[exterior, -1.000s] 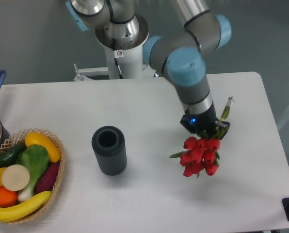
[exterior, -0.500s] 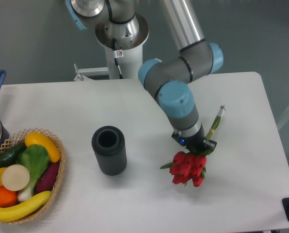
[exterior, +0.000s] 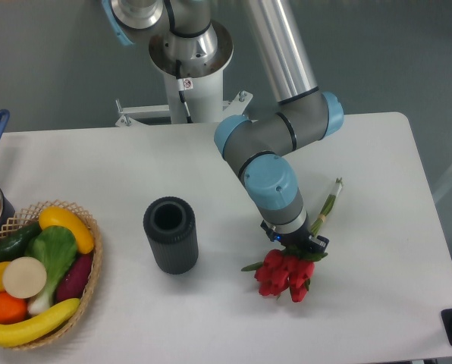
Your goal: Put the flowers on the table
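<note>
- Currently red tulip bunch (exterior: 285, 274) sits low over the white table (exterior: 378, 303), blooms toward 7 o'clock, stem ends (exterior: 332, 196) toward 1 o'clock; contact with the tabletop cannot be told.
- Gripper (exterior: 300, 244) clamped around the stems just above the blooms.
- Black ribbed cylinder vase (exterior: 170, 234) stands upright at 9 o'clock of the bunch, apart from it.
- Wicker basket of vegetables (exterior: 89, 267) at far 9 o'clock, table edge.

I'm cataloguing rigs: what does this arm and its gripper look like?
The arm is a silver metal tube with grey joint housings and light blue caps. Its white base column carries a small label. The gripper is small and black, showing a blue light; its jaws are mostly hidden.
</note>
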You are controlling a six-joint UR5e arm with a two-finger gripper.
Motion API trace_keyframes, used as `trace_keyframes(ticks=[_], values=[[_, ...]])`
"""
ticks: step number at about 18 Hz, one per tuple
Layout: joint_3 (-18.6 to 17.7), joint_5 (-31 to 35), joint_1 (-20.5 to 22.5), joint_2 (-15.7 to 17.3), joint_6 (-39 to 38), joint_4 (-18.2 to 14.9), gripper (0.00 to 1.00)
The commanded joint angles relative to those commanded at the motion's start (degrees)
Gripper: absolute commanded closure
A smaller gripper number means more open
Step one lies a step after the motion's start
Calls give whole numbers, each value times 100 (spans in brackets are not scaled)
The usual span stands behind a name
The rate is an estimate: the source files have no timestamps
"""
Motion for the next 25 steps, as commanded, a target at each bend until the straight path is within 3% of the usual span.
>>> trace_keyframes(ticks=[2, 3, 6, 11, 13, 18, 21, 25], values=[[-9, 9, 0, 26, 9, 0, 8], [-9, 9, 0, 35, 17, 9, 1], [-9, 9, -18, 157, 183, 35, 0], [-26, -368, -27, 992, 746, -114, 0], [26, -597, 35, 1203, 1027, -481, 0], [114, -1818, 728, 1915, 1624, -1536, 0], [359, -1907, 896, 2179, 1977, -2239, 0], [597, -1968, 1265, 2416, 2748, -2934, 0]])
